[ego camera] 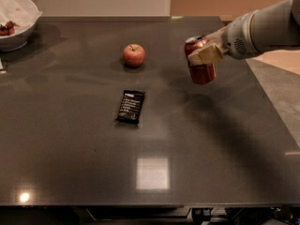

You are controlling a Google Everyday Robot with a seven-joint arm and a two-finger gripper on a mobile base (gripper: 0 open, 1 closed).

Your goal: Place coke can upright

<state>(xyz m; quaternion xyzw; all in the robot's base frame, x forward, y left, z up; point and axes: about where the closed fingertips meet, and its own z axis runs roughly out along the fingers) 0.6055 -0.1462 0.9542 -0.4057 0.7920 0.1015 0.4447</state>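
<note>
The coke can (pixel 200 70) is a red can with a silver top, held nearly upright and tilted slightly, just above the dark table (pixel 150 172) at its right side. My gripper (pixel 205 55) comes in from the right on a grey arm and is shut on the can's upper half, its pale fingers (pixel 206 56) across the front of the can. The can's shadow lies on the table just below and left of it.
A red apple (pixel 133 55) sits left of the can. A black snack packet (pixel 131 107) lies near the table's middle. A white bowl (pixel 16 20) with red food stands at the far left corner. The table's right edge runs close behind the arm.
</note>
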